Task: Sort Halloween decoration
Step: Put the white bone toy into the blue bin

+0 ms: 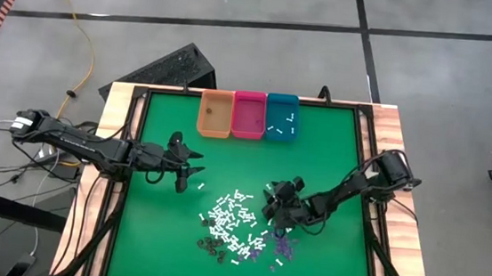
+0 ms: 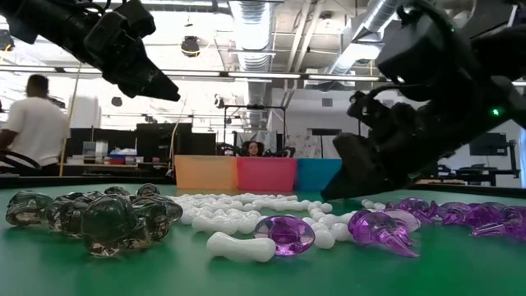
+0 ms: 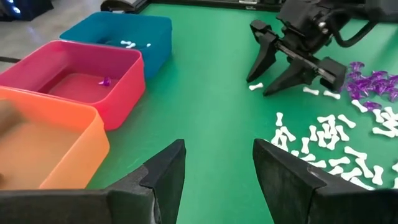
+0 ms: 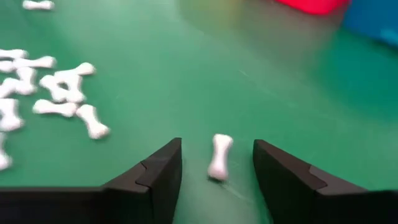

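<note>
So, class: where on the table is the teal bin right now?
In the high view the teal bin sits at the table's far edge, rightmost in the row of three, touching the pink bin, with a few white bones inside.

We identify an open-plan robotics lab by its exposed ceiling ducts [image 2: 255,25], monitor-laden desks [image 2: 123,152], and taped concrete floor [image 1: 238,21].

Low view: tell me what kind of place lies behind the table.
Probably an open lab or workshop: exposed ceiling ducts, desks with monitors and a person in a white shirt standing at the left.
</note>
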`<state>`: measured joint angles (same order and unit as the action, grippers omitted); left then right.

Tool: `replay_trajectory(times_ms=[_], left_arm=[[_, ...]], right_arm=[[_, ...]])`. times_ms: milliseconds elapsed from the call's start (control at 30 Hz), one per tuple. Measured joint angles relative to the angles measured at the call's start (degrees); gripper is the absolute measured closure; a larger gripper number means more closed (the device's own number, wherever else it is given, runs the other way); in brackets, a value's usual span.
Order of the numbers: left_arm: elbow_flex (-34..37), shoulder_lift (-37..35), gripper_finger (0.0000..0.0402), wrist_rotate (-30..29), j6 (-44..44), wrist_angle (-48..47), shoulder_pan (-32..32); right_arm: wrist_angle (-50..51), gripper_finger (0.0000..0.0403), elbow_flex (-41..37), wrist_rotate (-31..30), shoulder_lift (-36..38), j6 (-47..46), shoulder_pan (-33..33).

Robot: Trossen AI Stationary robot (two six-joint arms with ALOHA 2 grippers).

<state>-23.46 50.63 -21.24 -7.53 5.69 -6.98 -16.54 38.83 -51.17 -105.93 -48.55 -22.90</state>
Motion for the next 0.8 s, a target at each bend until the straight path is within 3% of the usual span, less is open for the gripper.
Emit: replay_trajectory(times_ms=[200,567,800], left_arm=[[0.00,0.00,0.0223,-0.28,0.00,-0.04,0.02],[0.00,0.00,0.0223,-0.37,-0.74,-0.22,0.02],[0.00,0.00,0.0223,-0.03,-0.79,-0.24,0.01]], right_arm=[[4.60,0.0195,0.18,-1.03,-0.26,-5.57,-1.12],[5.05,0.0332,0.10,0.18,-0.19,-2.32,1.04],[5.34,0.0366,0.02,1.10,0.27,-1.95,1.18]])
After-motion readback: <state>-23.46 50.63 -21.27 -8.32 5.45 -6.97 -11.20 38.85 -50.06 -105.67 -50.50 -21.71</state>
